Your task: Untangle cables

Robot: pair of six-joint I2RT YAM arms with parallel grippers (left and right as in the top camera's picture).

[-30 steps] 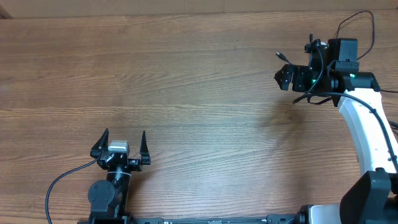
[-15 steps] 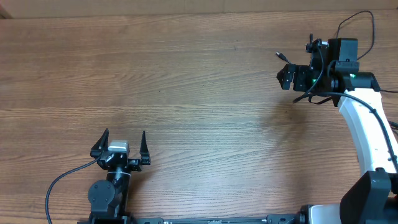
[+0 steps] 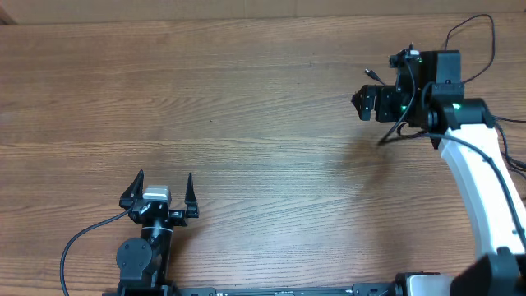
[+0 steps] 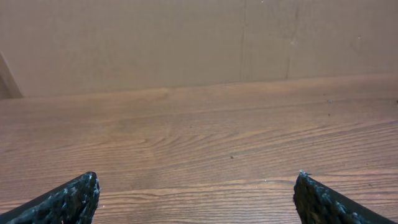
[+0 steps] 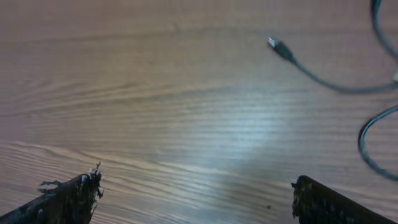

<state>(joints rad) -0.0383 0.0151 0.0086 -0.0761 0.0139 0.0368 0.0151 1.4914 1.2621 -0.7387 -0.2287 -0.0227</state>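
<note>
Cables (image 5: 323, 82), thin, likely limp and light, upper right; best pinched behind the plug (image 5: 281, 48). Left gripper (image 4: 196, 186) and right gripper (image 5: 194, 186) gape empty.

One tabletop (image 3: 246, 99). Two arms (image 3: 481, 177), with one hand apiece: the right hand (image 3: 366, 97) and, well apart from it, the left hand (image 3: 163, 179). Four fingers (image 4: 68, 202) in all, two per hand. Just beside the right hand are the cables (image 5: 329, 86): one silver-tipped plug end (image 5: 278, 46) shows, along with three stretches of black cord. How many separate cords these make cannot be told.
</note>
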